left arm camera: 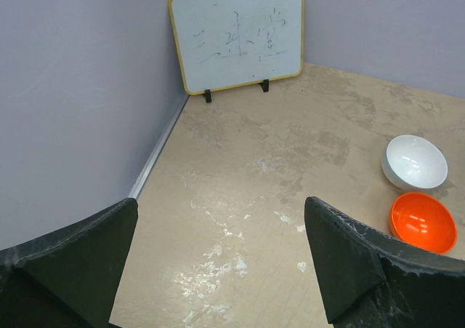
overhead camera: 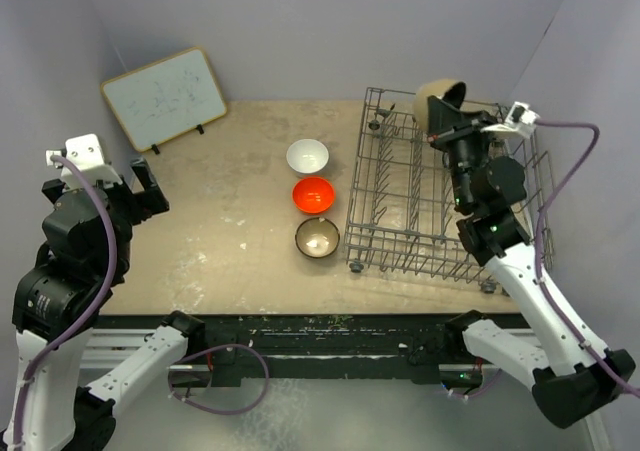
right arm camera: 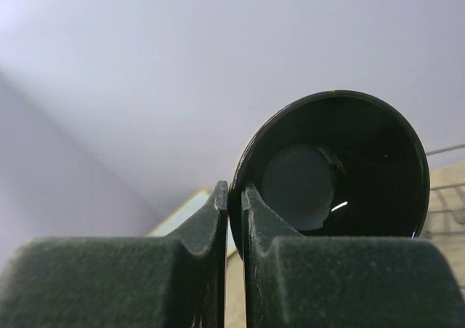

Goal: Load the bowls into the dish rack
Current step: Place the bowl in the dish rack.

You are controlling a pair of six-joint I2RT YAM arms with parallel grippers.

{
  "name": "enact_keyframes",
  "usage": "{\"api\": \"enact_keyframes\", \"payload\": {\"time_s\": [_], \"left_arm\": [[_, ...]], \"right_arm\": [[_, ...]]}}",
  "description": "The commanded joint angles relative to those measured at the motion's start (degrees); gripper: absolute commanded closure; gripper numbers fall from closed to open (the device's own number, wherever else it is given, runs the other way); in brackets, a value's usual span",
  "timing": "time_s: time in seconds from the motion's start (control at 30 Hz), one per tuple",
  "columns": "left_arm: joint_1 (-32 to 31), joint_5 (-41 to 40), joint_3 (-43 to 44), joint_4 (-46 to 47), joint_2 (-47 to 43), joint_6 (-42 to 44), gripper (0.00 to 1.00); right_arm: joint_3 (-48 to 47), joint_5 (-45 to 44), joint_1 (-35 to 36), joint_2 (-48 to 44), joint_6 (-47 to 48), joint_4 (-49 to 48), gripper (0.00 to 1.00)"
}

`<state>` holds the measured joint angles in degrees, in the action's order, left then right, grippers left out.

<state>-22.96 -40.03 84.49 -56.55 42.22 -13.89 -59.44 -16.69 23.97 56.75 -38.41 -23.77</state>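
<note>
Lilac walls (overhead camera: pixel 300 31), scuffed beige table (overhead camera: pixel 225 246), whiteboard (overhead camera: pixel 165 96), possibly scribbled

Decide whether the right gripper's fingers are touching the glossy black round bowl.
Touching. The right wrist view shows the right gripper's fingers closed on the glossy black round bowl's rim, one each side, no gap.

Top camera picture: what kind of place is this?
Probably a robot lab booth, not a kitchen: plain walls box in a worn table, the dish rack stands loose on it, and a whiteboard stands in the corner.
</note>
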Motion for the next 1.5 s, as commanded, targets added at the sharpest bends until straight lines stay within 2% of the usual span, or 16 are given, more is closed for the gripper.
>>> {"api": "enact_keyframes", "payload": {"time_s": [0.0,0.2,0.33,0.53,0.7,0.87,1.13,1.23,1.33,1.47], "left_arm": [[-0.10,0.64,-0.27,3.01,1.41,1.30,0.01],[-0.09,0.93,-1.14,3.21,2.45,1.28,0.01],[-0.12,0.63,-1.96,3.25,2.94,1.33,0.01],[-0.09,0.17,-4.61,3.75,3.22,0.91,0.01],[-0.08,0.27,-7.67,5.26,3.31,1.05,0.01],[-0.11,0.55,-10.30,7.77,3.17,2.35,0.01],[-0.10,0.54,-12.70,10.91,3.44,4.01,0.01],[-0.08,0.56,-13.35,11.28,3.67,3.96,0.01],[-0.18,0.66,-13.39,11.29,3.91,3.98,0.01],[-0.13,0.92,-13.34,11.46,3.74,3.87,0.01]], "right_arm": [[5.72,-13.41,-3.29,-3.99,-3.97,-10.84,1.00],[9.02,-12.42,-10.23,-1.35,-8.95,-11.53,1.00],[13.88,-5.82,-18.87,1.26,-15.21,-15.33,1.00],[21.40,3.89,-26.68,5.67,-25.21,-25.96,1.00],[21.81,7.16,-28.74,8.81,-27.40,-28.19,1.00],[23.81,8.51,-30.69,12.85,-30.86,-34.38,1.00],[28.27,7.34,-31.61,21.31,-36.89,-48.84,1.00],[30.67,2.72,-31.61,22.27,-39.49,-53.98,1.00],[32.20,-0.54,-31.53,20.27,-41.55,-53.12,1.00],[28.85,-2.52,-31.52,13.06,-40.86,-38.64,1.00]]}}
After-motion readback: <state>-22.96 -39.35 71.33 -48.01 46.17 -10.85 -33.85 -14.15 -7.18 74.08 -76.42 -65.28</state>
